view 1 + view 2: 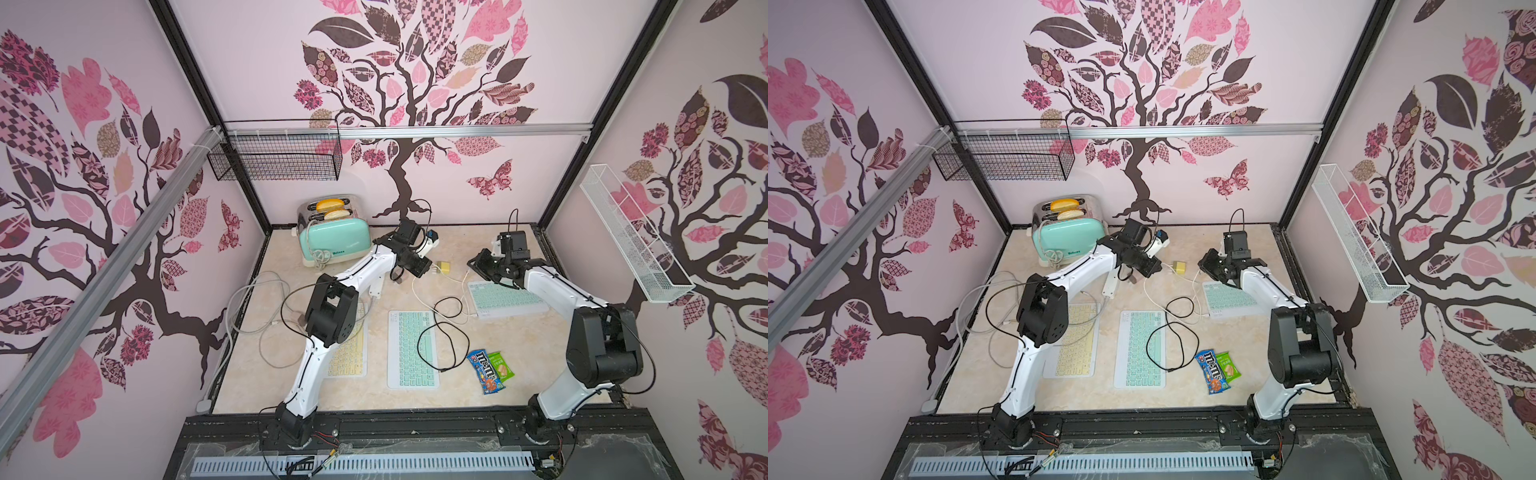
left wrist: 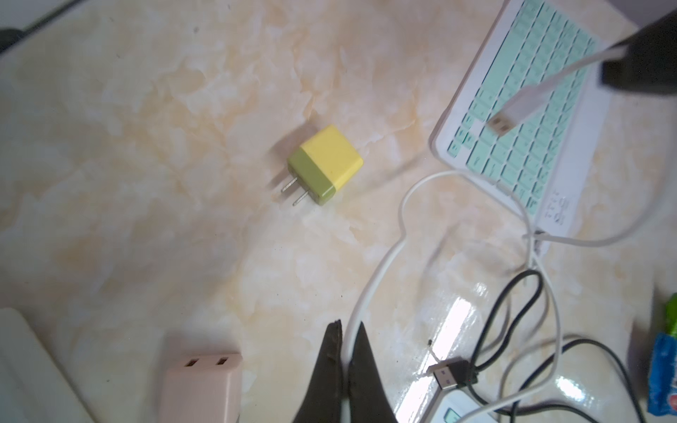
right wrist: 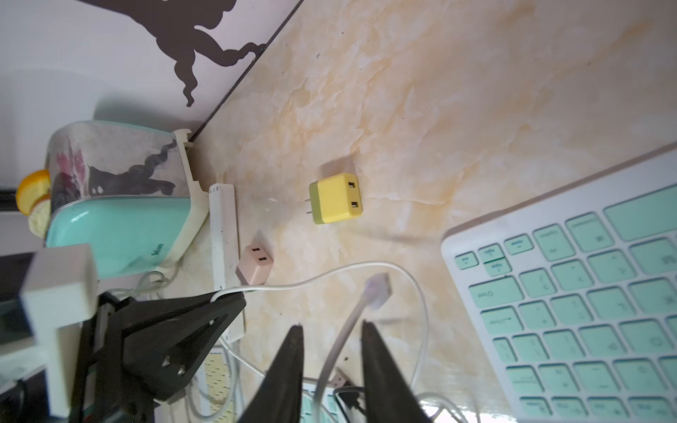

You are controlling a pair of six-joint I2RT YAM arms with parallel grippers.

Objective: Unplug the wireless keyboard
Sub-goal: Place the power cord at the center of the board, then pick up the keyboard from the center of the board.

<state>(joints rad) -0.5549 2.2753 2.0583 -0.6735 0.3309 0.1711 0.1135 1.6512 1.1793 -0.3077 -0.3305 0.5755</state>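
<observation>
Left wrist — left gripper (image 2: pixel 348 326) clenched on white cable (image 2: pixel 388 258); yellow charger (image 2: pixel 326 164) ahead of tips, well apart, 2 prongs bare.
Right wrist — right gripper (image 3: pixel 332 325) released, jaws apart, cable passing between; USB plug (image 3: pixel 377 289) just past tips, free; teal wireless keyboard (image 3: pixel 571 293) beside gripper.
Top views — keyboard just beside right gripper, well apart from left gripper.
</observation>
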